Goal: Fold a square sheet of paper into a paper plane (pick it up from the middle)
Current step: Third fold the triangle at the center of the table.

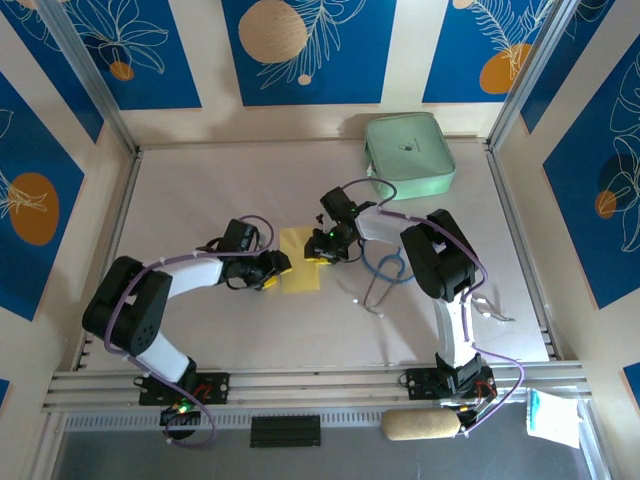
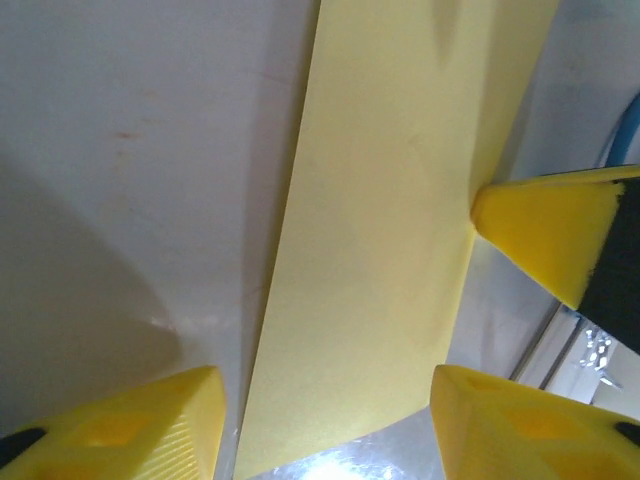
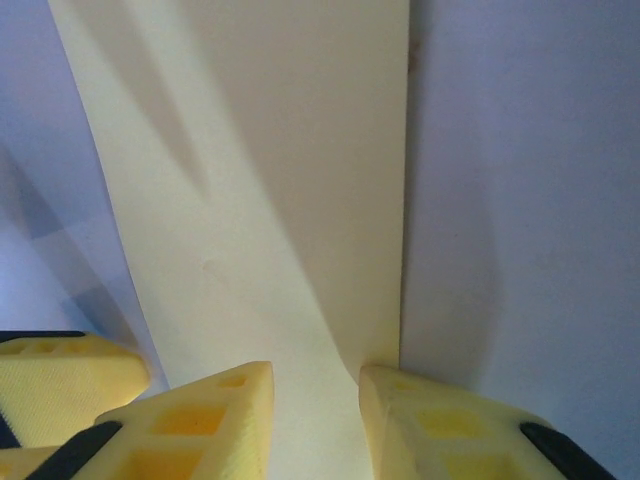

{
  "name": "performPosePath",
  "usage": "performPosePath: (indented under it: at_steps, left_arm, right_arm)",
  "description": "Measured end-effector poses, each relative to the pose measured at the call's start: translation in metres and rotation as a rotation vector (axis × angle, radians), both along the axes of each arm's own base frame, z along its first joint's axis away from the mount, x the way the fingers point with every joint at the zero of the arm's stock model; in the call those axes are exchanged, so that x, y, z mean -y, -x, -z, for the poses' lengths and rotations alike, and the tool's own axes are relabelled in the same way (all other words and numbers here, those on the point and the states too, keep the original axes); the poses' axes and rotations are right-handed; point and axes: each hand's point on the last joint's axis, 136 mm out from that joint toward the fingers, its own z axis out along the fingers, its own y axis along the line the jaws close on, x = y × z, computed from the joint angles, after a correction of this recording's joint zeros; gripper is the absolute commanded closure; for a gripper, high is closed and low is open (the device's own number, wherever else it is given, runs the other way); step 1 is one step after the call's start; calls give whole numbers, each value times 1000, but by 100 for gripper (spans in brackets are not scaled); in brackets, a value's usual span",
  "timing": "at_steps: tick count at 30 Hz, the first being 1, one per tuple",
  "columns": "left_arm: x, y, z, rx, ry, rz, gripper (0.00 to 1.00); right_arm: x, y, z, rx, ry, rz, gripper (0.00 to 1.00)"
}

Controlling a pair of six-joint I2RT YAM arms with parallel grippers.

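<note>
Beyond the yellow sheet (image 1: 298, 272), toward the table's far right corner, lies the mint-green case (image 1: 409, 153). It is closed, so I cannot tell what it holds. The sheet itself lies flat on the pale table (image 1: 200, 200), about midway between my two arms, and looks like a narrow folded strip rather than a square. Just to the right of the sheet the blue tubing of a stethoscope loops on the tabletop. Behind the sheet, past the table's far edge, stand wall panels (image 1: 300, 50) of blue with white leaves and orange discs.

Both my arms bend inward and meet at the sheet. My left gripper (image 1: 278, 270) comes low to its left edge, fingers apart, one on either side of the strip's end. My right gripper (image 1: 322, 256) reaches in at the sheet's right edge with its fingers only a little apart, the strip's long edge running under one of them.
</note>
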Motion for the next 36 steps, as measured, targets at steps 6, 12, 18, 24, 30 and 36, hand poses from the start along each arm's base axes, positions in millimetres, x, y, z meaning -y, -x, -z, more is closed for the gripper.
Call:
performPosePath:
  at_steps: [6,12,18,24,30,36]
  left_arm:
    - [3,-23,-8,52,-51,30,52]
    - [6,-37,-6,75,-75,48,54]
    - [3,-34,5,47,-102,63,54]
    - [1,-34,7,47,-117,60,54]
    - [3,-33,7,49,-110,80,54]
    - [3,-31,7,37,-98,103,55]
  right_arm:
    - [0,0,0,-2,-3,0,69]
    - [0,0,1,-4,-9,0,70]
    - [0,0,1,-4,-10,0,70]
    - [1,0,1,-6,-14,1,70]
    - [1,0,1,-9,-21,1,70]
    - [1,0,1,-12,-26,2,70]
